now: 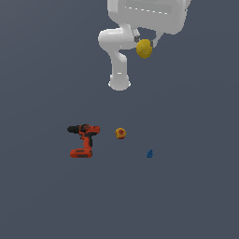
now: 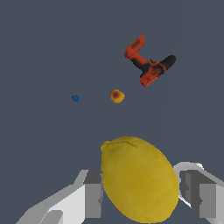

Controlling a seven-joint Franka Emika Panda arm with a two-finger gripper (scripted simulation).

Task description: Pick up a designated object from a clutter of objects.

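Right up close in the wrist view, the small plain yellow oval lemon-like object [image 2: 138, 179] sits squarely between the two grey pads [image 2: 92, 194] of the white hand [image 2: 142, 197], one pad against each flank, so the hand is clamped on it. Its long axis runs along the fingers rather than across them, pointed end out toward the scene, and that is the relation everything hangs on: the pinch is across the narrow waist. In the exterior view the lemon [image 1: 144, 48] hangs well clear of the dark grey worktop [image 1: 42, 196], tucked under the white arm, so I'd judge the pick essentially made and only a steady hold left. Far below and well apart lie the leftovers: the orange ball with a red patch [image 2: 117, 96], the tiny blue object [image 2: 75, 98] off to one side, and farthest, the red-and-black power drill [image 2: 148, 63] on its side.
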